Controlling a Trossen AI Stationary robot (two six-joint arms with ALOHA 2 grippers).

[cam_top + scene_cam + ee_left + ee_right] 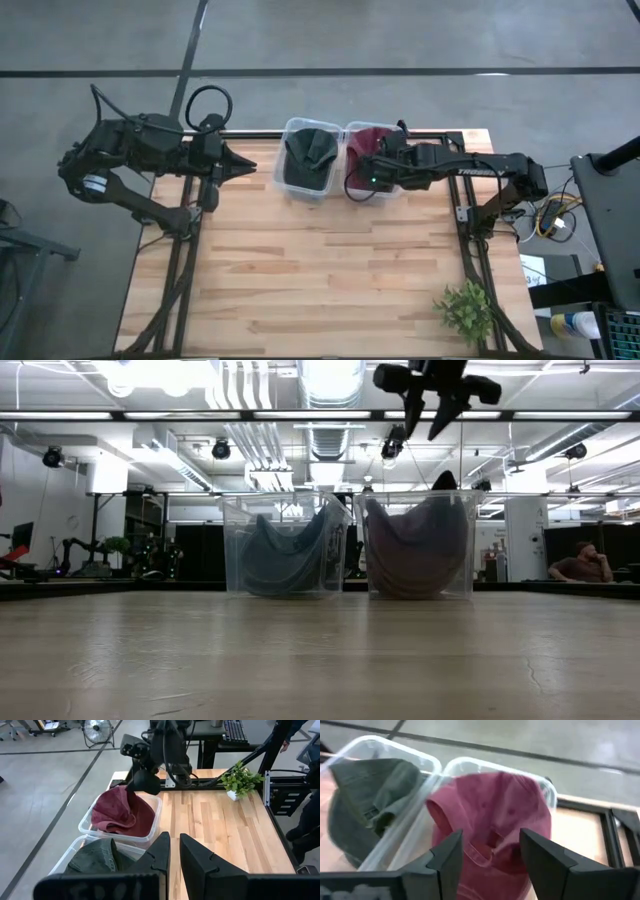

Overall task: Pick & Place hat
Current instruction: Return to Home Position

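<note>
A dark green hat lies in the left clear bin. A maroon hat lies crumpled in the right clear bin, and its top pokes above the bin's rim. Both bins stand at the table's far middle. My right gripper is open and hangs above the maroon hat, fingers pointing down, well clear of the bin in the low view. My left gripper waits shut at the table's far left, left of the green hat's bin.
A small potted plant stands at the table's near right corner. Bare wooden table stretches from the bins to the near edge. A person sits far off in the room behind.
</note>
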